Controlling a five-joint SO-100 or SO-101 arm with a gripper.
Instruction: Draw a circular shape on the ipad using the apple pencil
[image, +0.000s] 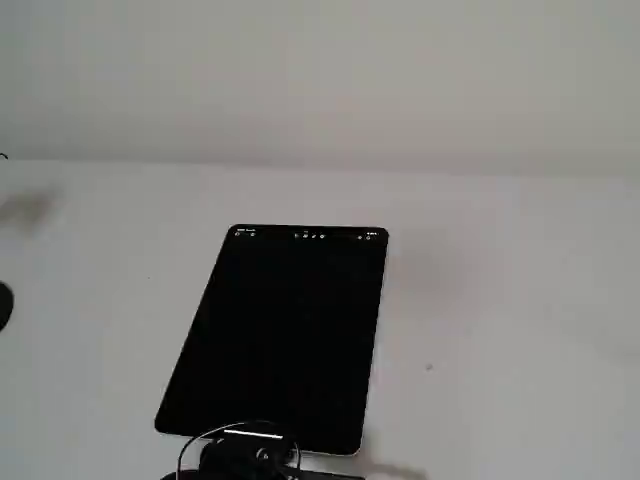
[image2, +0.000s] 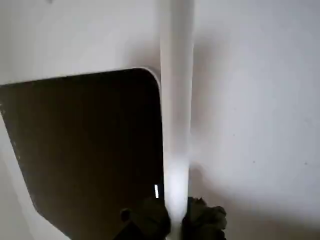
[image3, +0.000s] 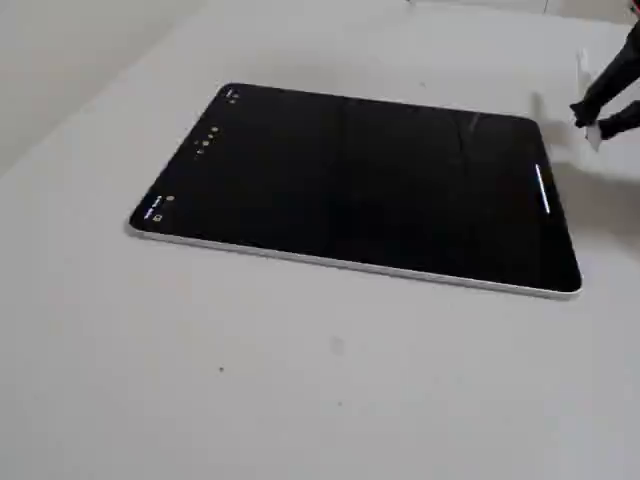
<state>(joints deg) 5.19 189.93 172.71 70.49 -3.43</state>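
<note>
The ipad lies flat on the white table, black screen up, with tiny icons along its far short side in a fixed view. In the wrist view the ipad fills the left, and the apple pencil runs straight up the picture just right of its rounded corner. My gripper is shut on the pencil's lower end, dark fingers on either side. The gripper hangs past the tablet's near short end. The circular shape is out of view: the screen shows only the icons and a short white bar.
The white table stretches on all sides of the tablet, and a pale wall rises behind it. A dark object pokes in at the left edge of a fixed view. Black cables loop beside the gripper.
</note>
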